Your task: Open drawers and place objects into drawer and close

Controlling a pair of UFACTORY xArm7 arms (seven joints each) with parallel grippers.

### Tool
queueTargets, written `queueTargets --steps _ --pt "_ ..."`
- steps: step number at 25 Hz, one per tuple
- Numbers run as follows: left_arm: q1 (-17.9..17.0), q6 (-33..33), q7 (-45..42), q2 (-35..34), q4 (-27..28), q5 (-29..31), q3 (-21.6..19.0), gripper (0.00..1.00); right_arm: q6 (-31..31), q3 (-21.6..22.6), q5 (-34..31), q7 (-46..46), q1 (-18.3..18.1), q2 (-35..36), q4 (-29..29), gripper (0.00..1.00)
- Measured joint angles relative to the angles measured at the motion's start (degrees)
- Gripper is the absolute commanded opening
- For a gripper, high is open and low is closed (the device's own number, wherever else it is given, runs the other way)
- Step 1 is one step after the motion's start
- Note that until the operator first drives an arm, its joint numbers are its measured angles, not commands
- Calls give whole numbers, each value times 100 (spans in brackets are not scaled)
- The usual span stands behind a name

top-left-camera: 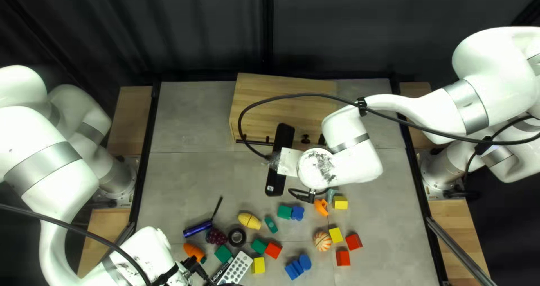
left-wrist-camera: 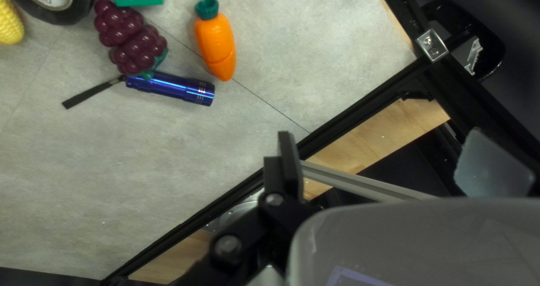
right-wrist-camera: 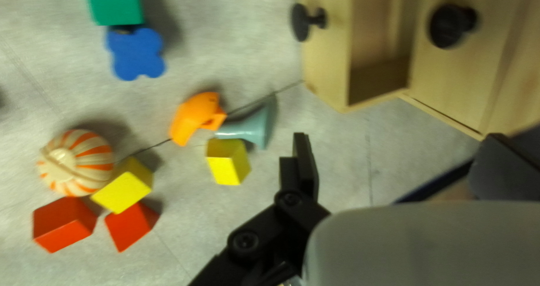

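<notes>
Drawer (right-wrist-camera: 332, 61) of pale wood stands pulled out from its cabinet (top-left-camera: 287, 95), over at the far edge of the bench (top-left-camera: 185, 173); it looks light, and I'd expect a gentle push square on the front to slide it. Its small black knob (right-wrist-camera: 300, 23) seems hard and smooth, best pinched from both sides. The right claw (right-wrist-camera: 402, 142) is near it, fingers apart, nothing held; the left claw (left-wrist-camera: 382, 137) is spread and bare too, by the near left corner. The yellow block (right-wrist-camera: 228, 161), ahead of the right claw, looks stiff and easy: take opposite faces. The toy carrot (left-wrist-camera: 216, 41), toward that same corner, is probably slick and inclined to roll, so grip its thick middle. The blue flashlight (left-wrist-camera: 174, 88) may weigh more; clasp it across the barrel.
</notes>
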Motion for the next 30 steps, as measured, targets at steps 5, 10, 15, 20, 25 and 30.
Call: queueTargets --steps 5,10,15,20,25,30 --pt "0 0 0 0 0 0 0 100 -27 -4 -152 -49 6 43 -31 100" --pt "0 0 0 0 0 0 0 100 -43 -45 -306 35 -4 318 126 100" --pt "0 0 0 0 0 0 0 100 -77 -62 -350 246 13 477 223 100" --pt "0 0 0 0 0 0 0 100 -155 -94 -322 412 -7 676 363 100" --pt "0 0 0 0 0 0 0 100 -353 -103 -188 341 -108 929 495 100" --pt "0 0 0 0 0 0 0 100 -636 -97 -71 207 -212 1019 382 100"
